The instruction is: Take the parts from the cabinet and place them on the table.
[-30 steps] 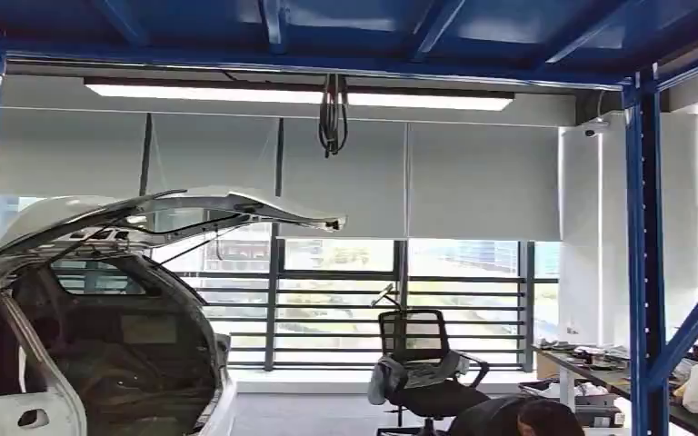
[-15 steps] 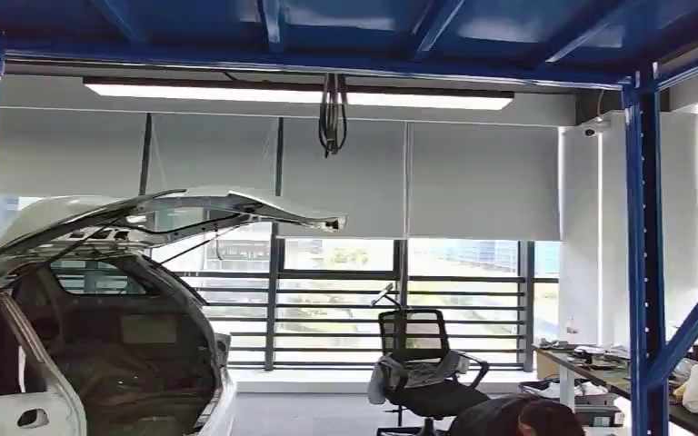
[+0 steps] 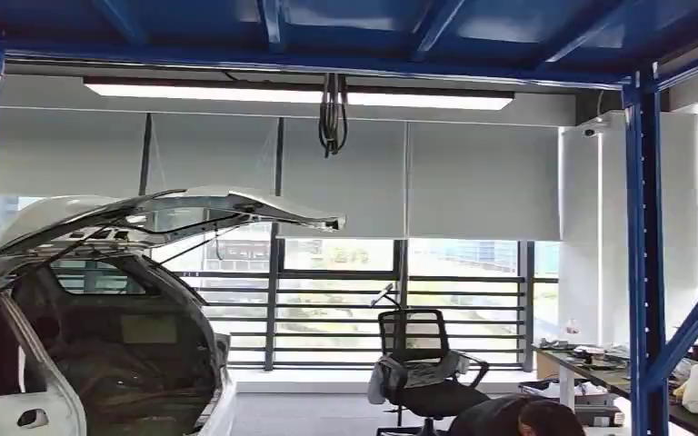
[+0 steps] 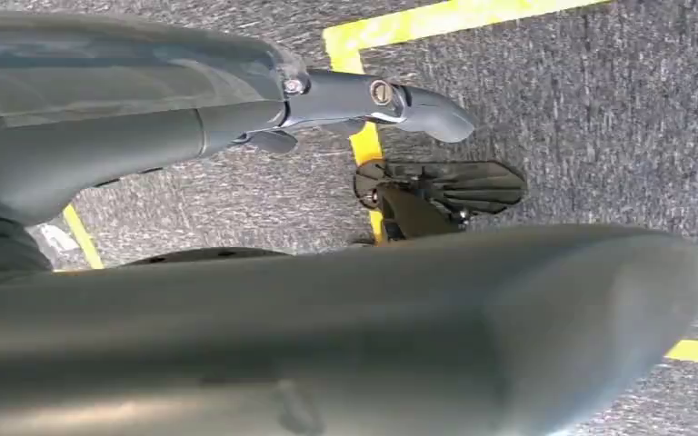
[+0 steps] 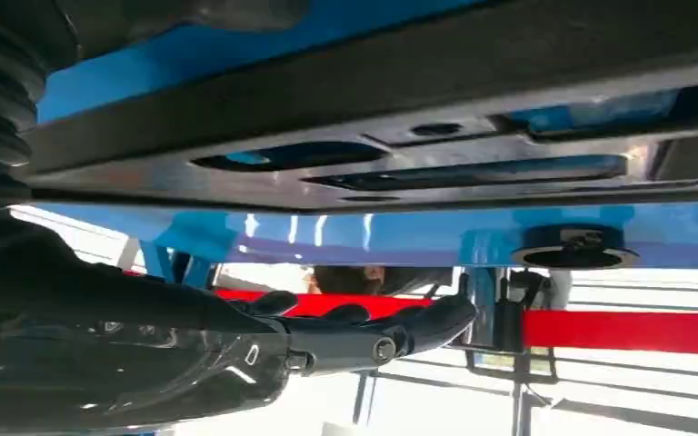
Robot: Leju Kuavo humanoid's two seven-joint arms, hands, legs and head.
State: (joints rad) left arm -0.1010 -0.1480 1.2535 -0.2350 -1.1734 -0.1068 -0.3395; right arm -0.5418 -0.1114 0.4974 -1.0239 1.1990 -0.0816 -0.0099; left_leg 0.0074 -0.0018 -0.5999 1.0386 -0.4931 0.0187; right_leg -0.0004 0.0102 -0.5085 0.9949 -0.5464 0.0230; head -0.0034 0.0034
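Observation:
A long dark metal part (image 5: 418, 163) with slotted holes runs along the blue cabinet shelf (image 5: 345, 232) in the right wrist view. My right hand (image 5: 236, 336) reaches alongside it. The part lies between the thumb and the outstretched fingers (image 5: 400, 334), and a gap shows between the fingertips and the part. My left hand (image 4: 345, 100) hangs over grey carpet with its fingers apart and nothing in it.
The head view looks out through the blue rack posts (image 3: 645, 263). A white car with a raised hatch (image 3: 100, 318) stands left and an office chair (image 3: 423, 372) in the middle. A cluttered table (image 3: 618, 372) is at the right. A person's head (image 3: 545, 420) is low in front.

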